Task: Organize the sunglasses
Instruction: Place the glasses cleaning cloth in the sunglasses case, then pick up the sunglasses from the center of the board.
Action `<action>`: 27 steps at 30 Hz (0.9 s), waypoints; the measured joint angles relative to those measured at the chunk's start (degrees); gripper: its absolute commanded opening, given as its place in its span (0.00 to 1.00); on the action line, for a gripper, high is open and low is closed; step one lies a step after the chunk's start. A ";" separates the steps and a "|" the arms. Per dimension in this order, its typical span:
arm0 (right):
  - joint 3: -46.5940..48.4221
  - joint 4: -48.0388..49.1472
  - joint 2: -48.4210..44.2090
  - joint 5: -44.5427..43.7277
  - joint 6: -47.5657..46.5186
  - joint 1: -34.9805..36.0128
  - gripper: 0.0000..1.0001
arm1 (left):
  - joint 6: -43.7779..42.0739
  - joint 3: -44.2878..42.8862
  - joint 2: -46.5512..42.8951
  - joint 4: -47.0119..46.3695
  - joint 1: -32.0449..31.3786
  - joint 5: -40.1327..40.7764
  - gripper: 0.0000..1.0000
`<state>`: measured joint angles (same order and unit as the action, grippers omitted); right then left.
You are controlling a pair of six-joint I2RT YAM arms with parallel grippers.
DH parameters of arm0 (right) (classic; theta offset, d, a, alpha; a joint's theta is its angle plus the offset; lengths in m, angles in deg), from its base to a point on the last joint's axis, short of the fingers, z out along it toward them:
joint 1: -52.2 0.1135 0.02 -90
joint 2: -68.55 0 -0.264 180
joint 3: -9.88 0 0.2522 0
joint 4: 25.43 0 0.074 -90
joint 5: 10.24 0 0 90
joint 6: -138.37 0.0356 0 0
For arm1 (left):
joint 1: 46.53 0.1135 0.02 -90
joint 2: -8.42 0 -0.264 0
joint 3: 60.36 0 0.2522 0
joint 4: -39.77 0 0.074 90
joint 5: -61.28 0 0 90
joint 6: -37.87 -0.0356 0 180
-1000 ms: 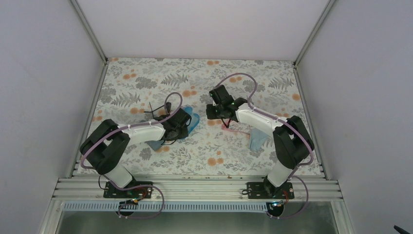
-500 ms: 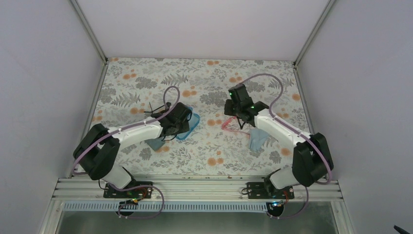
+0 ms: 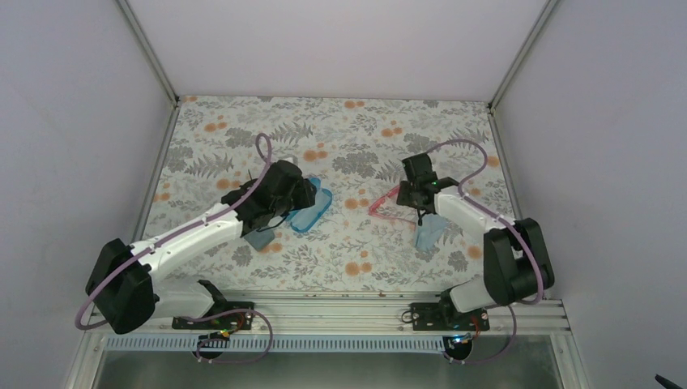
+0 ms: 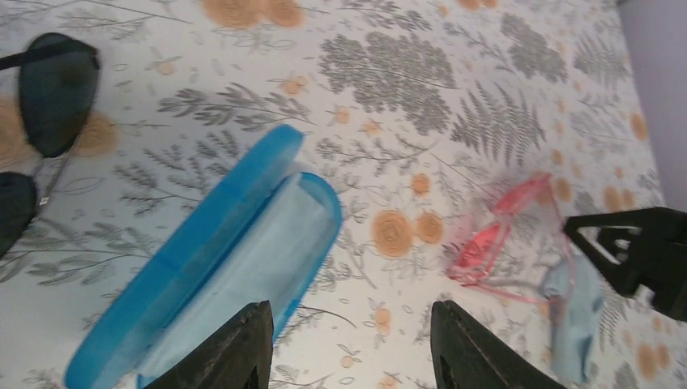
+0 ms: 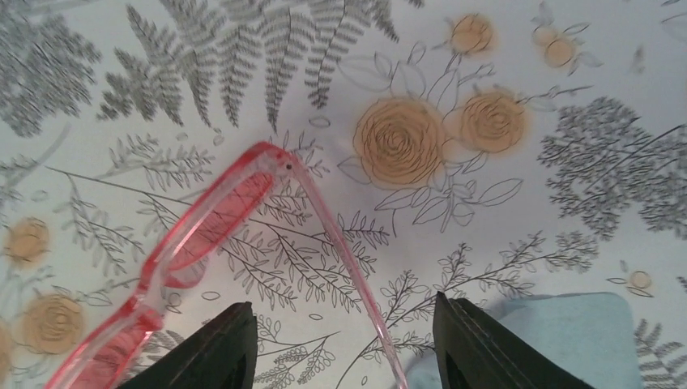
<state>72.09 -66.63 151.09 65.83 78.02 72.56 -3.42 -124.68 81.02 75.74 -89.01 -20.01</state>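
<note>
top cam: high at near edge, looks down, far, whole worktop point(image 3: 340, 267) | L wrist: low, oblique, mid-range | R wrist: v. close, steep | all 3 share pink sunglasses point(image 5: 202, 235)

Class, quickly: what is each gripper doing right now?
Left gripper: open, holding nothing.
Right gripper: open, holding nothing; pink sunglasses lie beneath it.

A strip of bare tablecloth point(image 3: 350, 223) separates the open blue case point(image 3: 312, 212) from the pink sunglasses point(image 3: 386, 206).

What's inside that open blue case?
Only a pale blue cloth or lining shows inside the blue case, nothing else. The case's near end is in plain view from above.
</note>
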 measured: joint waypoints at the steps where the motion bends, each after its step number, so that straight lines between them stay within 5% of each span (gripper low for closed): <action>1: 0.00 0.02 1.11 0.46 -0.59 -0.20 0.55 | -0.46 0.00 -0.26 -0.70 0.00 -0.85 0.50; 5: 0.02 0.46 4.92 1.99 -2.21 -0.79 0.43 | -2.45 0.20 -0.35 -3.08 0.35 -4.55 0.50; 11: 0.13 0.94 9.38 3.85 -3.78 -1.33 0.05 | -4.26 0.31 -0.35 -4.61 0.76 -8.11 0.50; 18: 1.38 2.19 8.68 6.51 -5.95 -1.14 0.04 | -5.79 0.33 -0.35 -6.62 1.66 -11.91 0.52; 27: 1.95 8.24 -4.11 15.30 -10.78 4.20 0.04 | -7.67 -1.79 -0.35 -7.21 4.70 -19.34 0.58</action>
<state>74.03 -58.39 146.98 81.13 67.25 76.76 -11.09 -126.48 80.67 68.53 -84.31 -39.35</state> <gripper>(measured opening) 0.045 0.564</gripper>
